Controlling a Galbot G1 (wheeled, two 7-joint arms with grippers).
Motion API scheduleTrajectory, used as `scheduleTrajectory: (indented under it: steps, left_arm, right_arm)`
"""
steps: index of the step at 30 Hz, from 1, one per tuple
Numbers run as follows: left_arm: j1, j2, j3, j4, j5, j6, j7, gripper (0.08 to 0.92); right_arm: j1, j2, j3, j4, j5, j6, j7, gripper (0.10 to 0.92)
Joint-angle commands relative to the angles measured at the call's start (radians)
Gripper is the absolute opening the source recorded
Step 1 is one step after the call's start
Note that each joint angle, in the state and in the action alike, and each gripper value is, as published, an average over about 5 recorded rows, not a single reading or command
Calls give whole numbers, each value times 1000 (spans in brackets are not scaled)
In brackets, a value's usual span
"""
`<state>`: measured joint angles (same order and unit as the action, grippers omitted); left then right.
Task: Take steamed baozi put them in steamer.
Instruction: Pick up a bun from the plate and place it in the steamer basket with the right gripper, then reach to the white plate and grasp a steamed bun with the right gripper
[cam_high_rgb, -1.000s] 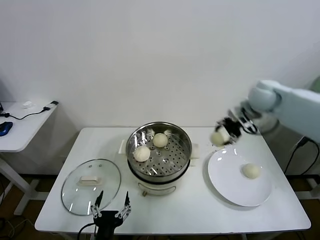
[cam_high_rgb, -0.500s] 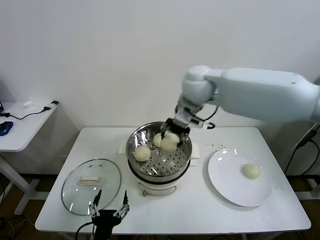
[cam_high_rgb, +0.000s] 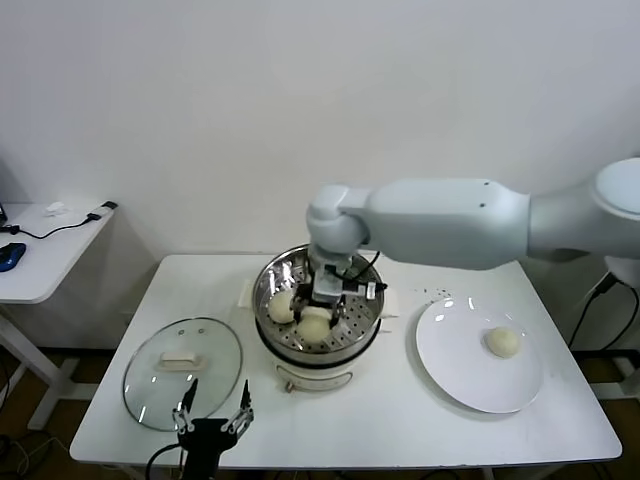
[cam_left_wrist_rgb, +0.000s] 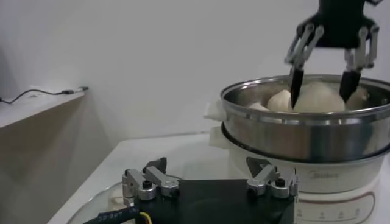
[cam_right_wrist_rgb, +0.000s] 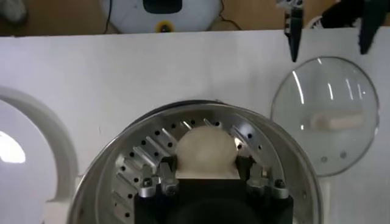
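The steamer (cam_high_rgb: 300, 352) stands mid-table, a shiny pot with a perforated floor (cam_right_wrist_rgb: 134, 164) on a cream base. My right gripper (cam_high_rgb: 319, 316) reaches down into it, shut on a steamed baozi (cam_right_wrist_rgb: 206, 152) held low over the front of the floor. A second baozi (cam_high_rgb: 281, 306) lies in the pot to its left. In the left wrist view the right gripper (cam_left_wrist_rgb: 320, 91) clasps the middle bun (cam_left_wrist_rgb: 320, 100), with others on either side. One more baozi (cam_high_rgb: 502, 342) rests on the white plate (cam_high_rgb: 470, 385). My left gripper (cam_high_rgb: 213, 415) hangs open at the table's front edge, holding nothing.
A round glass lid (cam_high_rgb: 182, 372) with a cream handle lies flat left of the steamer, just behind the left gripper. A small white side table (cam_high_rgb: 50, 250) with cables stands off to the left. The right arm spans the space above the plate and steamer.
The right arm swung from above the plate to the steamer, carrying the baozi, and lowered it toward the front of the pot. The left arm stayed put.
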<state>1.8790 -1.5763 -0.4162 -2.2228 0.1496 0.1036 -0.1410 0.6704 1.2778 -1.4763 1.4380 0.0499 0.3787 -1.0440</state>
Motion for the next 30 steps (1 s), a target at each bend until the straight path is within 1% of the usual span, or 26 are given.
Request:
scheduleTrajectory:
  steps: [1,8,10,12,14,17,24,27,30]
  left_arm:
    - [2,-1,-3,0,-1,-1,-1,823]
    - [1,-3,-10,3,-1,-5,-5,823]
    - [-1,-4,-11,5,-1,-5,-7,823]
    - [-1,-5,-11,4,-1,-5,-8,823]
    - [-1,-5,-10,3,0,-4,-7,823]
    - [0,-5,-8,1,2,-4,-7,823]
    - [6,-5,2,-1,9,-9,-8,823]
    - [9,-3,2,-2,10,-11,-10,823]
    - [11,-1,2,-2,11,-13,-12,823]
  right_arm:
    - [-92,48,-11,-58,-58,30,21,645]
    - [-122,48,-5,-98,-60,36,70,650]
    - [-124,47,5,-109,-59,44,78,673]
    - [-110,43,17,-113,-34,61,54,711]
    - [-78,35,24,-110,13,79,15,765]
    - [-26,20,32,-107,74,104,-38,812]
    - [78,-46,92,-160,183,137,-127,823]
    - [125,-105,109,-216,273,125,-172,823]
    - [185,-193,73,-266,388,66,-212,823]
